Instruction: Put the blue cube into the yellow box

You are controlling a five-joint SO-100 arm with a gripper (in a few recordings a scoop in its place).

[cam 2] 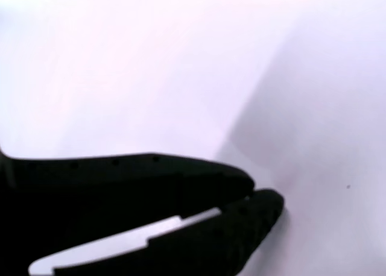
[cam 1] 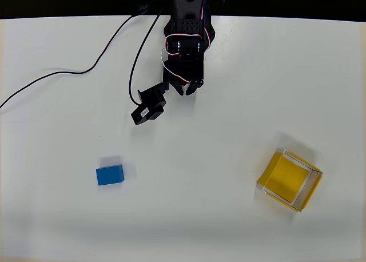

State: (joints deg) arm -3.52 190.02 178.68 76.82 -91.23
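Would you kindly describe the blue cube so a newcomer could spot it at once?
In the overhead view, start at the white table and look to its lower left, well below the black gripper. The blue cube sits there alone, the one solid blue block, far left of the open yellow box.

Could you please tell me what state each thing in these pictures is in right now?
blue cube: resting flat on the table, lower left in the overhead view, untouched, outside the box.
yellow box: open-topped, nothing inside, turned at an angle, lower right in the overhead view.
gripper: near the arm's base, holding nothing; fingertips meet in the wrist view, so shut.
table: white, with black cables trailing across its upper left.
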